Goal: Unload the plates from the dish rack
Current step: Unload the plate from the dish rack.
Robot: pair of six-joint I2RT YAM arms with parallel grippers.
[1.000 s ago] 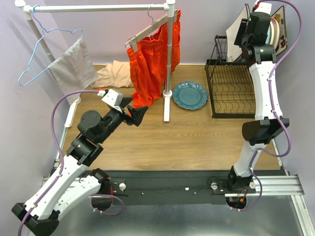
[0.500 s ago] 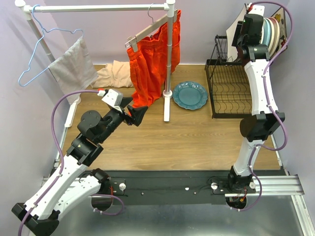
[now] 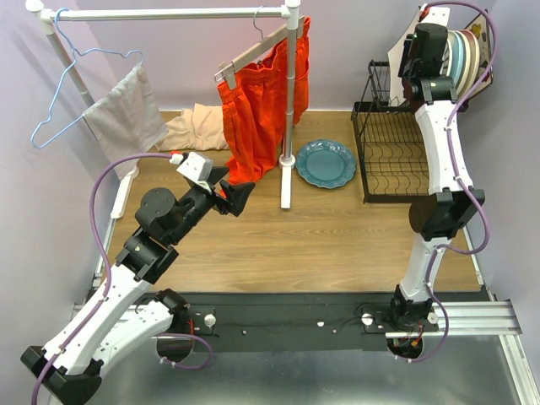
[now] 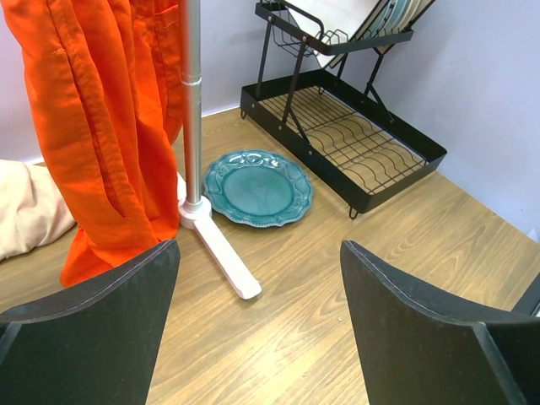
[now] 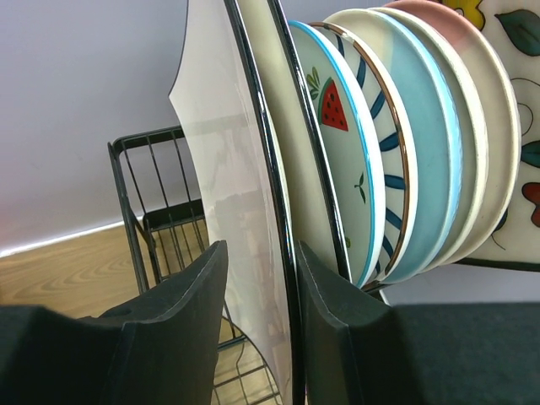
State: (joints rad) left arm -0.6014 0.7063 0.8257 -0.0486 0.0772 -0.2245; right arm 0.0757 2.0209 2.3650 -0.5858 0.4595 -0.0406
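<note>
Right gripper (image 3: 415, 57) up at upper shelf of dish rack (image 3: 396, 164); teal plate (image 3: 326, 163) lies on table (image 3: 337, 240) beside rack, so one unloaded.

Left wrist: left gripper (image 4: 260, 246) spread wide, empty, well apart from rack.

Right wrist: jaws straddle rim of white square plate (image 5: 228, 211); contact unclear. Several more plates (image 5: 422, 143) remain racked behind.

The left arm (image 3: 126, 283) is bent, and the left claw (image 4: 260, 249) is wide open. The right arm (image 3: 443, 143) stretches high and far; the right claw (image 5: 260, 253) keeps its fingers (image 5: 169, 337) a narrow gap apart.
</note>
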